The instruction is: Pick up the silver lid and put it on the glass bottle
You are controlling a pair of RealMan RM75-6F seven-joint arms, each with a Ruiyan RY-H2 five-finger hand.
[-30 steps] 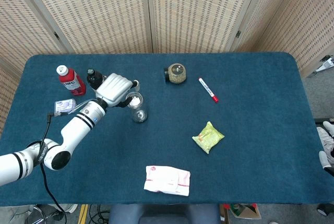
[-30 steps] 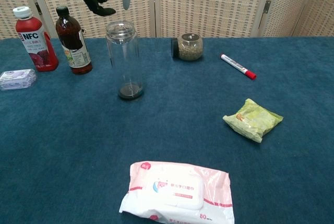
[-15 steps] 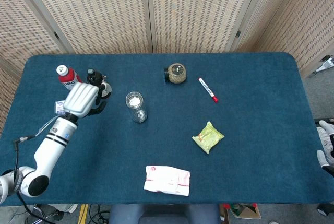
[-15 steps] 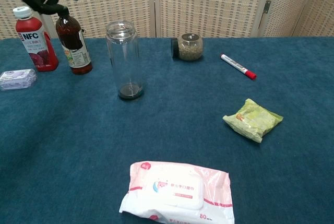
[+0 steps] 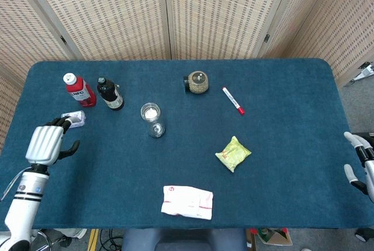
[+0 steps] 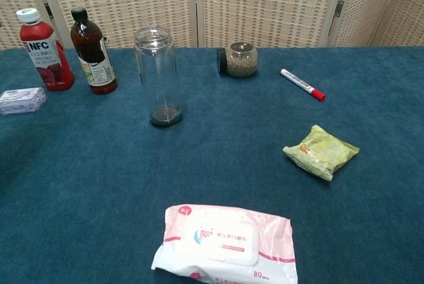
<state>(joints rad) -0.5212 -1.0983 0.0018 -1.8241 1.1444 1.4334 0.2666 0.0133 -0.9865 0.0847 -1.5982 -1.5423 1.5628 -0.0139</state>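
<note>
- My left hand (image 5: pixel 45 144) hangs at the table's (image 5: pixel 280 145) near-left edge, fingers loosely curled, gripping nothing; its fingertips lie just beside the small purple packet (image 5: pixel 75 119), though I cannot tell if they touch.
- My right hand (image 5: pixel 361 163) shows only at the far right edge in the head view; it is open, thumb apart from the fingers.
- The wet-wipe pack (image 6: pixel 225 244) lies nearest me.
- The glass bottle (image 6: pixel 158 75) stands upright, mouth uncovered.
- I cannot make out the silver lid anywhere.
- A second ago my left hand was up beside the bottle's mouth; since then it has pulled back to the table edge.
</note>
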